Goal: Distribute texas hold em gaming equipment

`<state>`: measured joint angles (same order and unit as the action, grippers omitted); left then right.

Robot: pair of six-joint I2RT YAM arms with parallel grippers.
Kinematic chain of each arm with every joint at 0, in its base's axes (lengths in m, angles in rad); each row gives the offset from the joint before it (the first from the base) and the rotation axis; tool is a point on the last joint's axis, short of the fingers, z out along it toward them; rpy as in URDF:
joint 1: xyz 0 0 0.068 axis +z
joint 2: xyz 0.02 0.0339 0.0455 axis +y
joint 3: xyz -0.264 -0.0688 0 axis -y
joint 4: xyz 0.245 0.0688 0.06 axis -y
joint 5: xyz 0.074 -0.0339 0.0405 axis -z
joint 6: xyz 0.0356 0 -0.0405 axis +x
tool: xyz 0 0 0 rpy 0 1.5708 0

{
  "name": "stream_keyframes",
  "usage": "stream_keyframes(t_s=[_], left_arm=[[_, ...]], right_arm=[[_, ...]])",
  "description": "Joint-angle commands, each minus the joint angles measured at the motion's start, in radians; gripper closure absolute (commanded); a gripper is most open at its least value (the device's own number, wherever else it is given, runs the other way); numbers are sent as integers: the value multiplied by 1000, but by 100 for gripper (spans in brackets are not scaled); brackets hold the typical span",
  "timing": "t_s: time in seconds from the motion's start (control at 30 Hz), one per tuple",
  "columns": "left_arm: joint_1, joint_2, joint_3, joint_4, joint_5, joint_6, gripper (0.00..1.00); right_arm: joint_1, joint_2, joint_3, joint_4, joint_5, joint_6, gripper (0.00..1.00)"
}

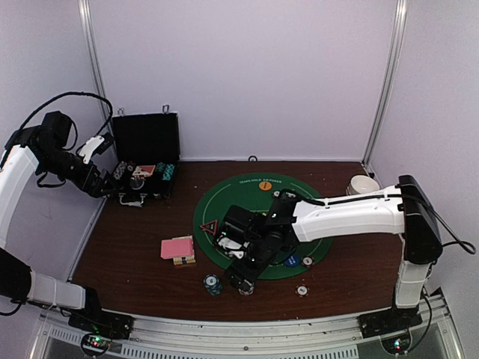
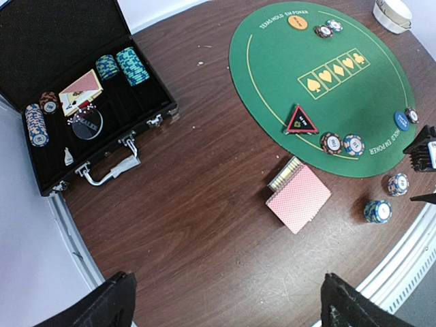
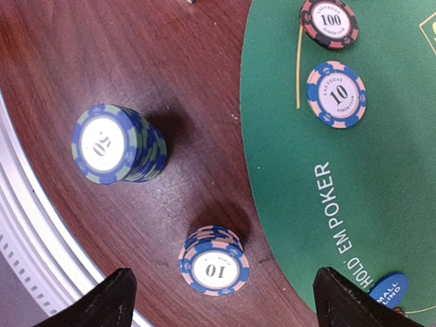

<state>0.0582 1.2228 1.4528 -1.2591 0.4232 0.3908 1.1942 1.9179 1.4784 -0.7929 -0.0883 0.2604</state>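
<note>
**Poker set, partly laid out**

1. Chip stack marked 10 (image 3: pixel 214 262): stood on the bare table (image 3: pixel 157 61) just off the mat (image 3: pixel 381 177), between 6 and 7 o'clock. It is judged a player's stake, set before a seat. It is bracketed by the right gripper (image 3: pixel 221 289), whose fingers are spread wide to either side; nothing is touched or held.
2. Chip stack marked 50 (image 3: pixel 116 144): set beside the first at 7 o'clock, further from the mat and near the table's front rail. The same purpose is presumed.
3. Red chip marked 100 (image 3: pixel 330 22) and blue chip marked 10 (image 3: pixel 336 94): laid singly just inside the mat's edge near 7 o'clock, probably as opening bets.
4. Blue disc (image 3: pixel 388 289): on the mat at 5 o'clock, lettered as a blind marker and so placed to mark that seat.
5. Triangle marker (image 2: pixel 300 120) at 9 o'clock and orange disc (image 2: pixel 297 22) at 12 o'clock: both on the mat, presumed seat markers.
6. Deck of cards (image 2: pixel 298 197): face down off the mat at 8 o'clock. The printed card boxes are bare, so dealing is judged not yet done.
7. Case (image 2: pixel 41 41): at 10 o'clock, lid thrown back so stock can be reached. Teal chips (image 2: pixel 122 65) and spare cards (image 2: pixel 80 92) are kept inside.
8. Left gripper (image 2: pixel 228 300): held above the table near the case, fingers wide apart and empty. It is judged placed to draw stock.
9. Bowl (image 2: pixel 392 13): at 2 o'clock; its use is not apparent.
</note>
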Motion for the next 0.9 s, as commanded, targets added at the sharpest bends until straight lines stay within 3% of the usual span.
stream_keyframes(t_s=[0.0, 0.87], left_arm=[[5, -16, 1, 9, 8, -1, 2], [6, -23, -3, 8, 8, 5, 2]], right_arm=[[11, 27, -27, 12, -20, -6, 8], [41, 96, -24, 15, -27, -18, 43]])
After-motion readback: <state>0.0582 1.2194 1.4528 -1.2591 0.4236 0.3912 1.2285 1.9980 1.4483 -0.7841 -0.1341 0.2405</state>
